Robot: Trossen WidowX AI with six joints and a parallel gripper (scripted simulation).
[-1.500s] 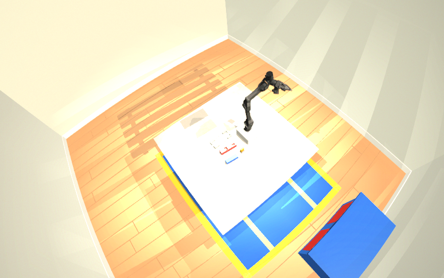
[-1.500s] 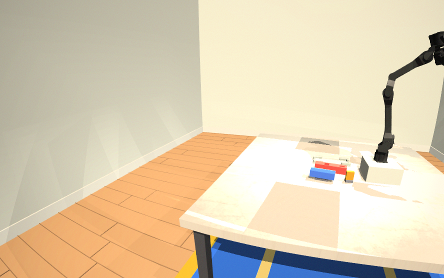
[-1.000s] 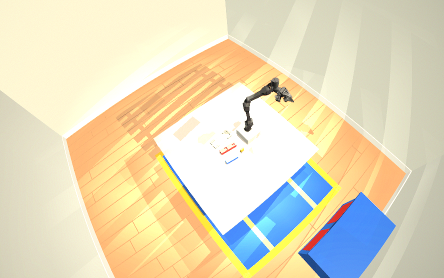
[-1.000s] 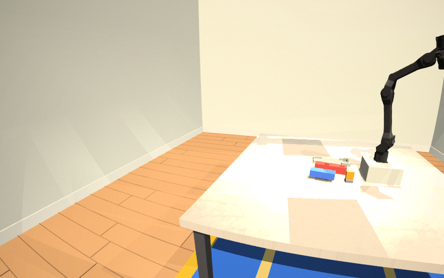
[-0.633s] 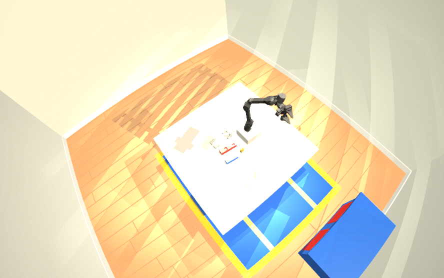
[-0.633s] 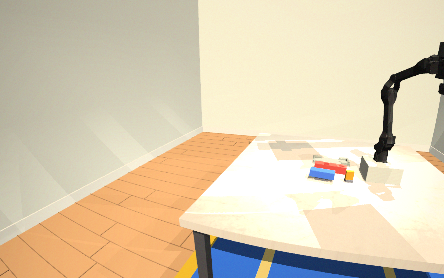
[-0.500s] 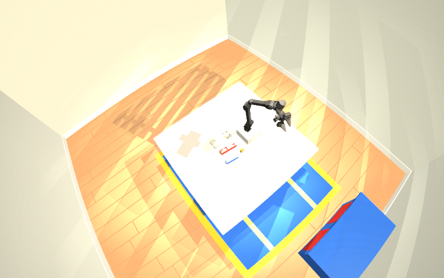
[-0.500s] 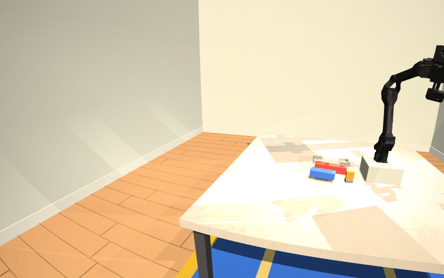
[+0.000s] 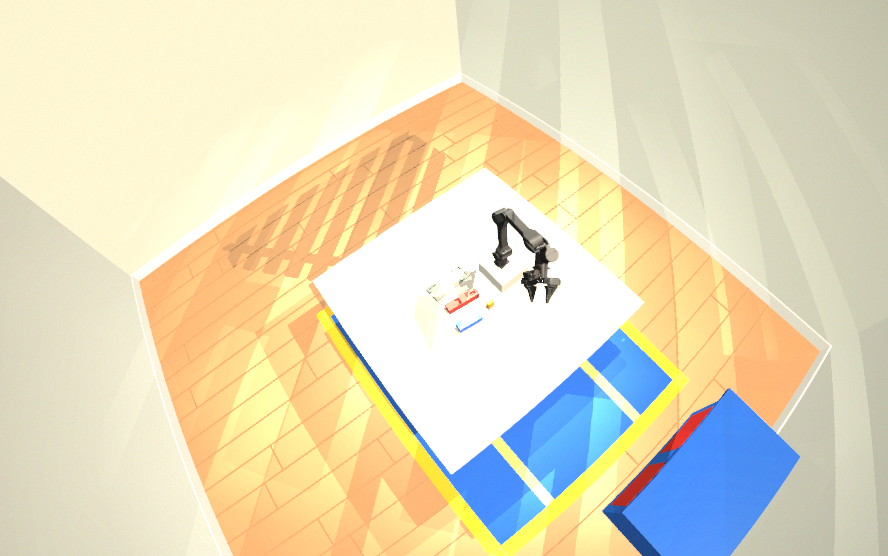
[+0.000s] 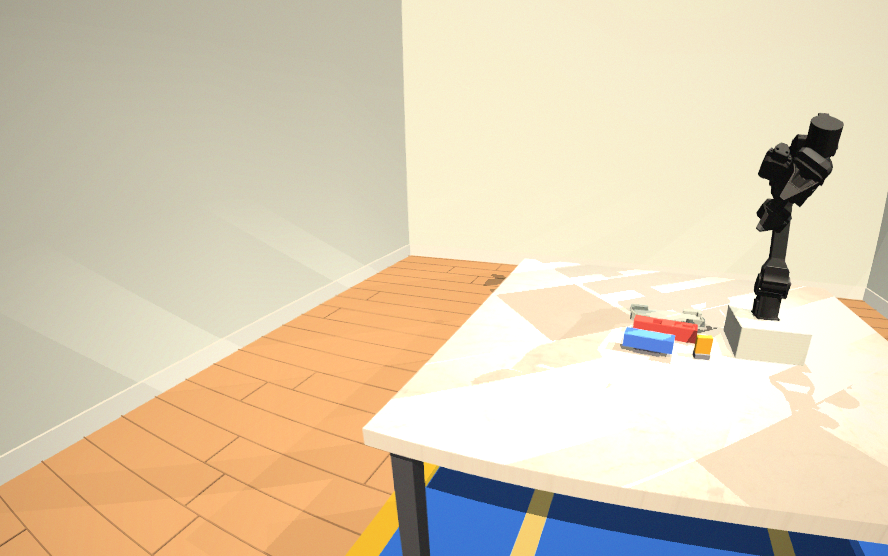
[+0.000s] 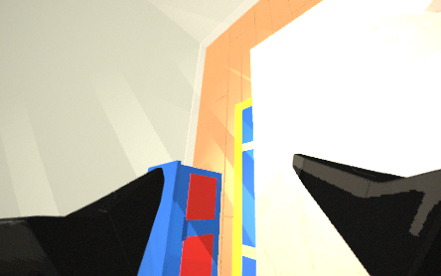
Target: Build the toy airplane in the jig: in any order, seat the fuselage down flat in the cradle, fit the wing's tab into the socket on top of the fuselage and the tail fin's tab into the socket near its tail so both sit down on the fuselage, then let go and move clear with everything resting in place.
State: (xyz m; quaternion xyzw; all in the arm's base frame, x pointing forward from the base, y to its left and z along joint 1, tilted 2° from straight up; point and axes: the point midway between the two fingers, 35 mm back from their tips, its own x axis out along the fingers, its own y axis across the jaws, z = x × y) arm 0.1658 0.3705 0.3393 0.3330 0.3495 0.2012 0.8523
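Note:
The red fuselage lies beside the pale grey-green jig, on the camera side of it in the exterior view. Two sockets show faintly on its top. The blue wing lies apart, roughly parallel to the fuselage. The small orange tail fin stands near the fuselage's end, nearer the arm. My gripper is open and empty, high up and away from the parts. Whether the fuselage touches the jig is too small to tell.
The arm stands on a pale block on the white table, close to the tail fin. A blue cabinet with red panels stands on the floor beyond the blue and yellow mat.

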